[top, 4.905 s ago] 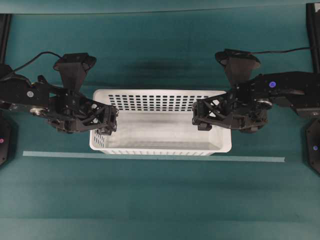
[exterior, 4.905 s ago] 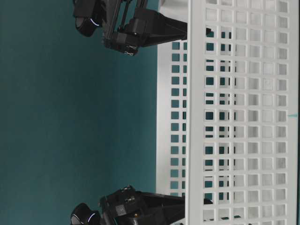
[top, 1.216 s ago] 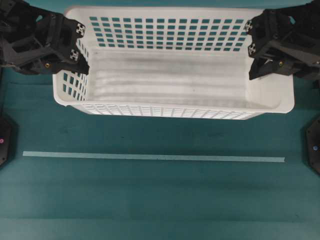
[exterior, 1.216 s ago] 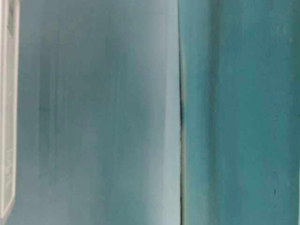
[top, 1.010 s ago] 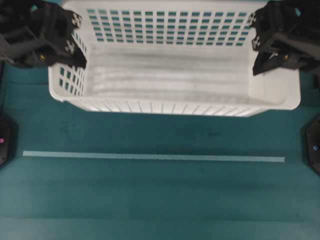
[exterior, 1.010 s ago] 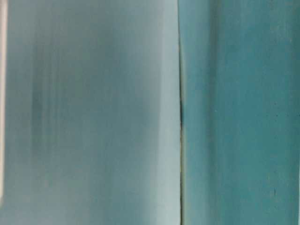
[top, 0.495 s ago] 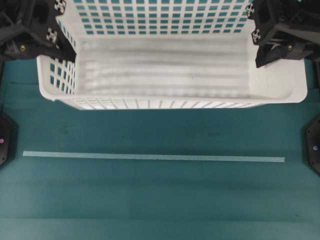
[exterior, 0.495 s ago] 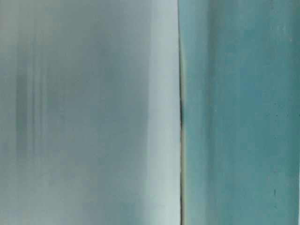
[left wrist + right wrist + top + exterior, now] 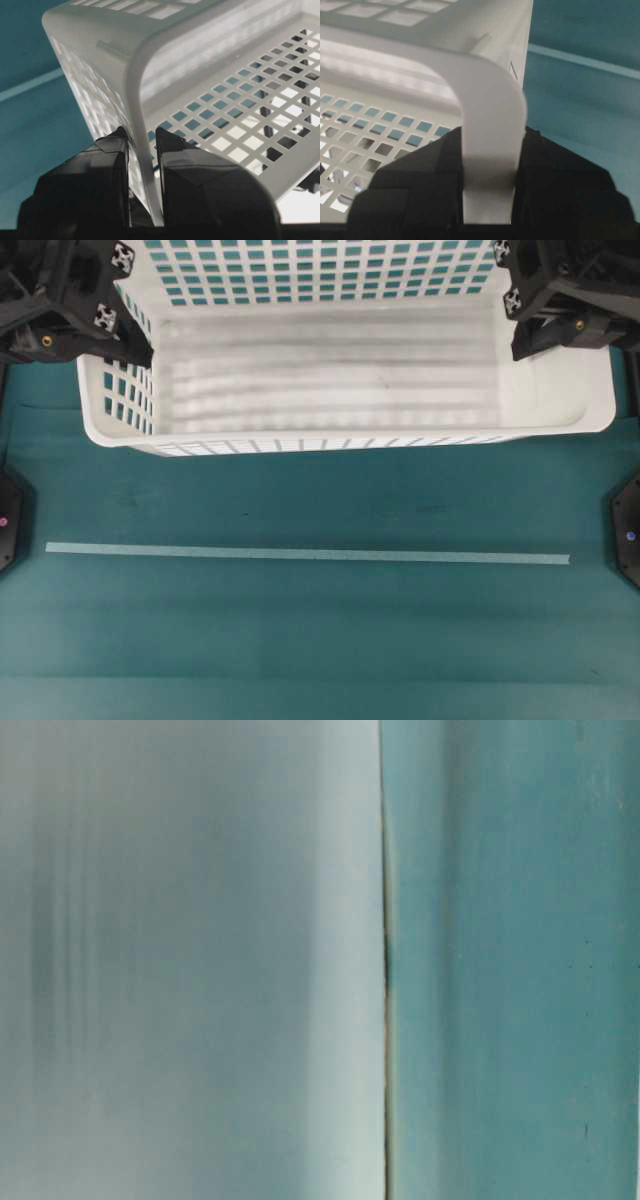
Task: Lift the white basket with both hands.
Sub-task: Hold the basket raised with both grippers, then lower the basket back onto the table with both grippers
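The white basket (image 9: 340,380) hangs high above the green table, large in the overhead view and cut off by its top edge. My left gripper (image 9: 128,335) is shut on the rim of the basket's left end wall, and my right gripper (image 9: 520,330) is shut on the rim of its right end wall. In the left wrist view the rim (image 9: 137,100) passes between the two black fingers (image 9: 112,165). In the right wrist view the rim (image 9: 492,115) sits clamped between the fingers (image 9: 545,165). The basket is empty. It does not show in the table-level view.
A thin pale tape line (image 9: 300,554) runs across the table below the basket. Black arm bases stand at the left edge (image 9: 8,515) and right edge (image 9: 628,530). The table-level view shows only blurred pale grey and teal surfaces (image 9: 500,960).
Both grippers have carried the basket upward from the table; it grew larger in the overhead view and left the table-level view. In the last half second it rose only slightly.
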`<state>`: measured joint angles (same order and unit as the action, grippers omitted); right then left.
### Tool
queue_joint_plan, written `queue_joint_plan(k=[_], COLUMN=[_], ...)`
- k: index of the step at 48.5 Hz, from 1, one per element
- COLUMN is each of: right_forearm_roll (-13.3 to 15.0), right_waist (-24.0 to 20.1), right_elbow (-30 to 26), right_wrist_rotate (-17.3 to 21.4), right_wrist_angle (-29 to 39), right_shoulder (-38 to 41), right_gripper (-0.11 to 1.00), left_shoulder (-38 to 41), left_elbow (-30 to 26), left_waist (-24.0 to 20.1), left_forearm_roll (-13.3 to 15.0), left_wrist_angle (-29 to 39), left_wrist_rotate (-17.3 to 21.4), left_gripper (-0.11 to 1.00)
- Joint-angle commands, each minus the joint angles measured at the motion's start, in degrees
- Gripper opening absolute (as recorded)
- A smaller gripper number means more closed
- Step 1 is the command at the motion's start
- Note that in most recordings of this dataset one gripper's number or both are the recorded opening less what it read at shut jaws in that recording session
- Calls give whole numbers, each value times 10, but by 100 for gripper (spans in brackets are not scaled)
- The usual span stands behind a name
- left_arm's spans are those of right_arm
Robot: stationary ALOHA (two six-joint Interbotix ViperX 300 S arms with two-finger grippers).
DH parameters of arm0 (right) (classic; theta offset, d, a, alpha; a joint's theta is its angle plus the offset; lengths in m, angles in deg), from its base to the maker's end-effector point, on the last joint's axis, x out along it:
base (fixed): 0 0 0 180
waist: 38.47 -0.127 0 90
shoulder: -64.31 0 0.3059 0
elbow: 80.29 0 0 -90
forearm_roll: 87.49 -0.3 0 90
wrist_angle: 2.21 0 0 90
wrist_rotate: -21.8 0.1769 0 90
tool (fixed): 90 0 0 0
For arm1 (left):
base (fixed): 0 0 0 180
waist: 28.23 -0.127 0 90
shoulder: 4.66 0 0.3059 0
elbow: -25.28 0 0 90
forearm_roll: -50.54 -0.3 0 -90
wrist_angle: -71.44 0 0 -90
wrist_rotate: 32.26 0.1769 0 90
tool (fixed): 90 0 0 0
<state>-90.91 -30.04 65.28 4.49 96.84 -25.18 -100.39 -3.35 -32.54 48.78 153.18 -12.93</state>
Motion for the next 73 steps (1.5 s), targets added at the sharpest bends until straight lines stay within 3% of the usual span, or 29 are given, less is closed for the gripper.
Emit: queue_joint_plan(k=[1,17,32,46,73], right_forearm_roll=[-2,1,4,3,-17], right_waist=[-4,-2,8,9,11], right_elbow=[-4,1,47,140,374], right_wrist_rotate=[-17,-19,-37,-48,-22], right_wrist_angle=[-15,-14,-30,-54,-303], right_shoulder=[10,10,8,4,-53], right_gripper=[20,20,20,20,20], left_shoulder=[7,11,18,10,-26], left_elbow=[-19,-15,4,98,315], left_waist=[0,1,-4,-11,-35], left_forearm_roll=[2,2,2,2,1], left_wrist_angle=[-11,-11,-11,-54,-210], left_wrist_rotate=[18,17,27,40,59], left_gripper=[7,7,7,7,7])
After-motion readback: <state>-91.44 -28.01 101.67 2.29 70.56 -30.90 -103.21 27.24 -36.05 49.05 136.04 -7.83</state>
